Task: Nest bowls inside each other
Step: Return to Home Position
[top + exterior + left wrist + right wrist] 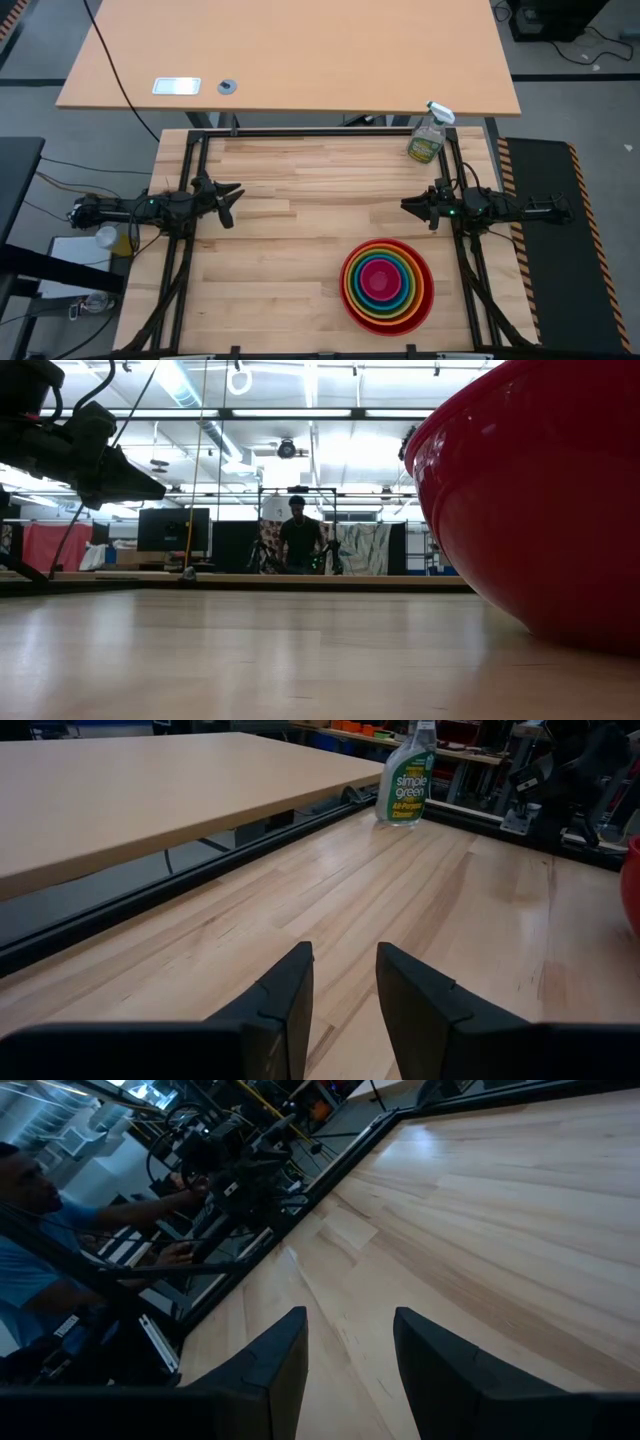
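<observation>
Several coloured bowls [386,282] sit nested one inside another near the table's front right, the red outermost bowl [540,500] resting by its base on the wood. My left gripper [232,203] waits at the table's left edge, held level above the wood, open with nothing between its fingers [345,970]. My right gripper [412,208] waits at the right edge, above and behind the bowls, also open and empty [350,1335].
A green spray bottle [427,138] stands at the table's far right corner. A larger light wooden table [290,55] lies beyond the far edge. A person [40,1230] sits beyond the table's left side; another [298,535] stands far back in the room.
</observation>
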